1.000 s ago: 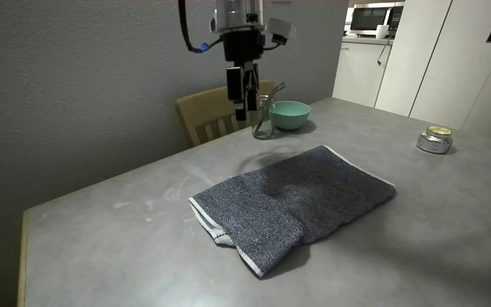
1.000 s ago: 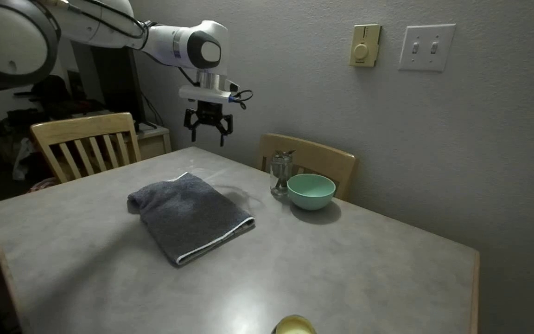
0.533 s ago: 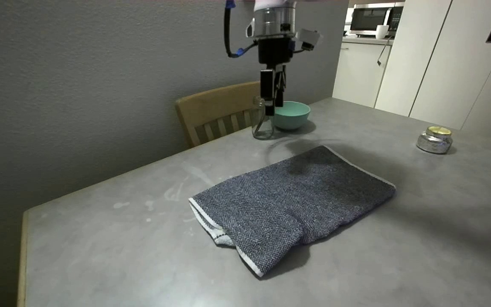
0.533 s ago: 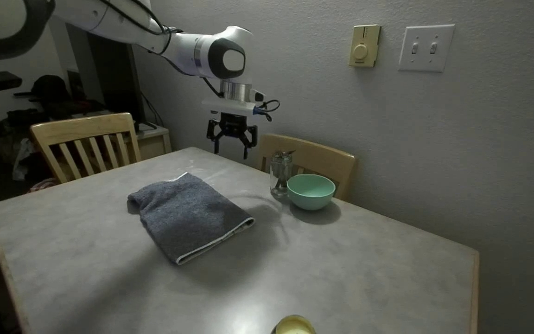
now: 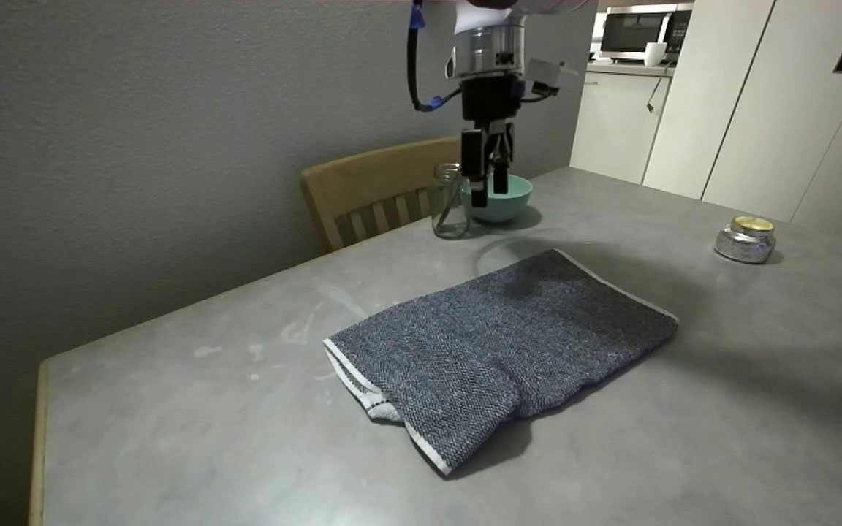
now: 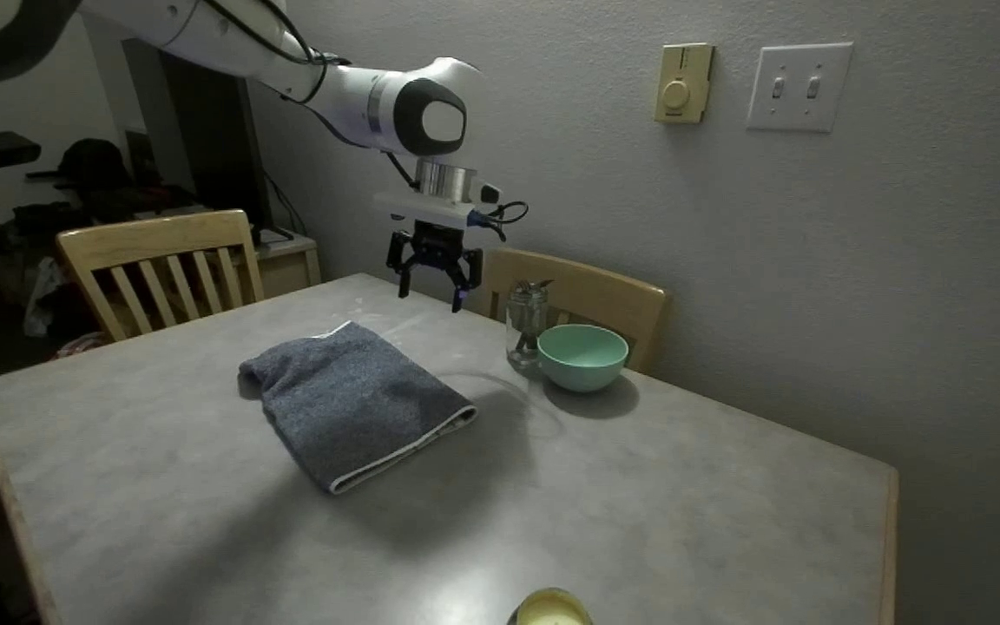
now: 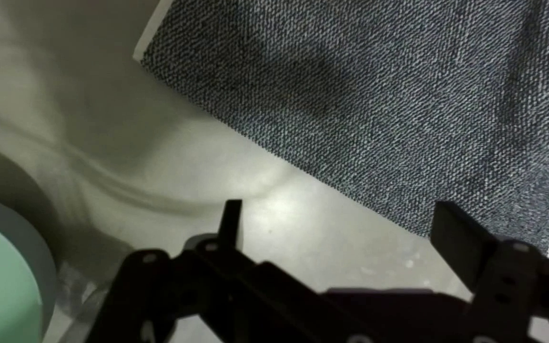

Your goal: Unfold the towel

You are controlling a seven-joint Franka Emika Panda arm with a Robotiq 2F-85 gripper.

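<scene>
Grey bench. Towel lies on it, folded, pale hem showing, one corner askew. Tool hangs abv bench, jaws wide apart, nothing btwn, clear of towel. Green bowl nr bench edge, glass jar just beside. Sm. silver pot well apart.

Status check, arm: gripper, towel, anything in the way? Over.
Gripper open, empty, hanging clear of the towel. Towel folded on the table. Nothing on it; green bowl and glass jar stand nearby, may crowd the gripper.
</scene>
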